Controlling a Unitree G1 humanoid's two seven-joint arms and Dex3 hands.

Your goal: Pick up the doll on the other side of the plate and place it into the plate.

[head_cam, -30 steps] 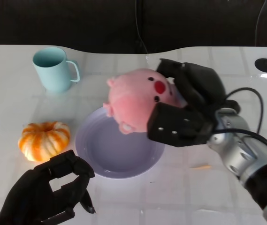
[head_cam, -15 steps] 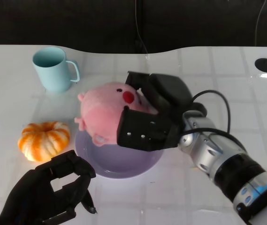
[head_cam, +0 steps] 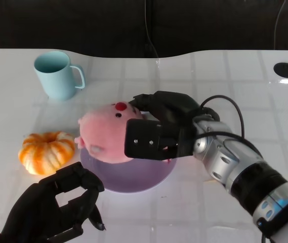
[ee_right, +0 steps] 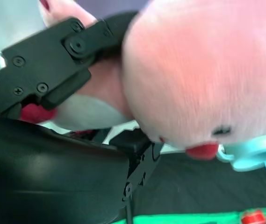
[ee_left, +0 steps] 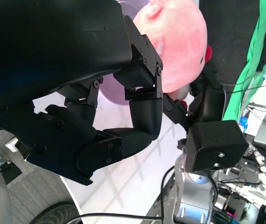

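Doll (head_cam: 106,137) over the left part of the plate (head_cam: 149,177), being let go from the right by the right hand (head_cam: 156,129), mug (head_cam: 57,74) behind and to the left, pumpkin (head_cam: 46,151) just left of the plate, left hand (head_cam: 52,210) nearest the robot, in front of the pumpkin

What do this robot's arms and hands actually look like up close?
Each hand is matte black and blocky, built of hard plastic segments fastened with small screws. The right hand sits on a rounded silver forearm with a black band and a pale blue-tinted ring nearer the elbow; a thin black cable loops above its wrist. The left hand shows the same black jointed fingers.
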